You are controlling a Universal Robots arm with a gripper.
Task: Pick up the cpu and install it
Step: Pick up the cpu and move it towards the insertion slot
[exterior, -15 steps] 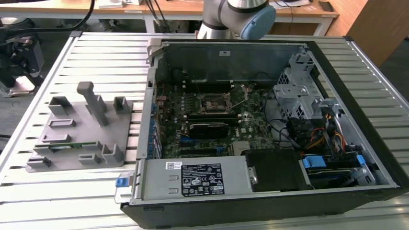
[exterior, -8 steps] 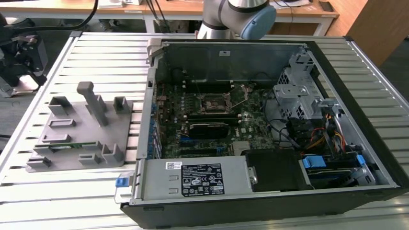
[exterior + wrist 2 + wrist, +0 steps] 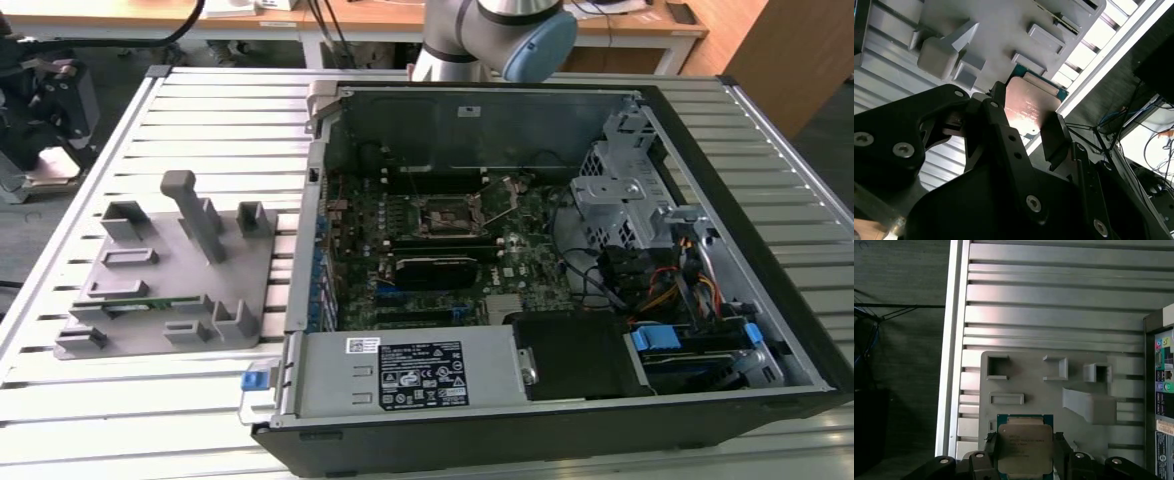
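On the slatted table (image 3: 200,110) in the exterior view I count one open computer case (image 3: 534,450) with one black socket (image 3: 447,215) on its board. One grey holder (image 3: 180,275) sits at the exterior view's left. In the first wrist view, my gripper (image 3: 1026,446) is closed on the single cpu (image 3: 1024,455), gripping two opposite edges. It hangs clear of the holder's three square pockets. The second wrist view shows what that one hides: the long black bodies of my two fingers (image 3: 1056,135) running up to the cpu's metal top.
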